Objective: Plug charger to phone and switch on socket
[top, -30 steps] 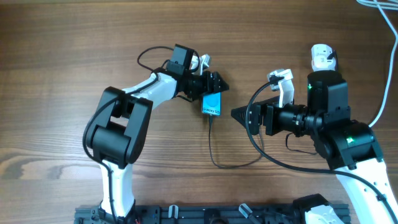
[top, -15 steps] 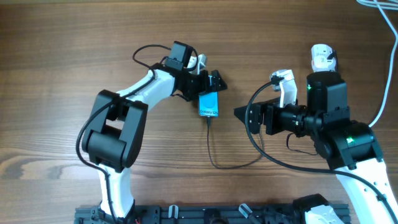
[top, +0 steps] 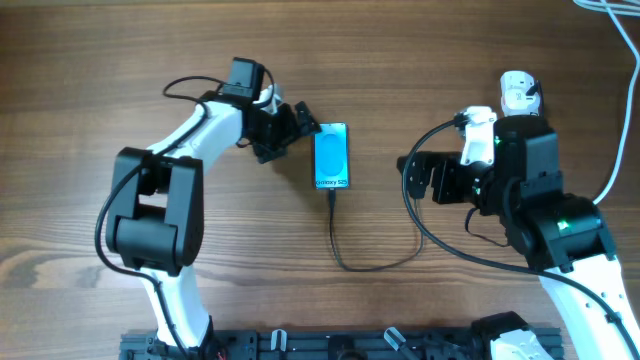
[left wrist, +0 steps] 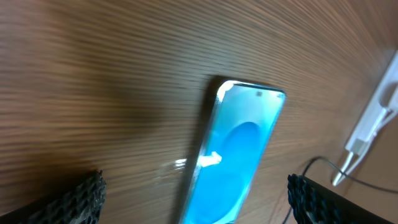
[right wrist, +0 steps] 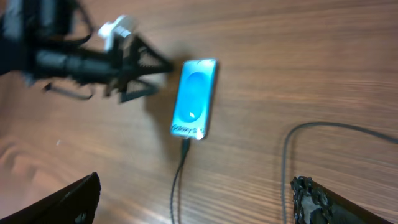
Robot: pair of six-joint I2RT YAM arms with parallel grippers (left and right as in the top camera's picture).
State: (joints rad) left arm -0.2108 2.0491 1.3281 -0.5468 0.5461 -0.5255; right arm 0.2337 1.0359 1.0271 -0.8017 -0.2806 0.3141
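The phone (top: 332,156) lies flat on the wooden table with its cyan screen up, and neither gripper touches it. The charger's black cable (top: 340,250) runs from the phone's lower end, loops down and bends right under the right arm. Its plug tip (right wrist: 185,146) sits against the phone's bottom edge. My left gripper (top: 298,128) stands open just left of the phone (left wrist: 239,155), fingers wide apart. My right gripper (top: 408,177) is open to the right of the phone (right wrist: 194,98), with nothing between its fingers. One end of the white socket (top: 516,90) shows beyond the right arm.
A thick white lead (top: 625,60) runs along the table's far right edge. The left arm's own black cable (top: 190,85) loops above its wrist. Both arm bases stand at the table's front edge.
The left gripper has let go of the phone and drawn back to the left. The phone now lies flat. The right gripper has pulled back to the right, away from the phone.
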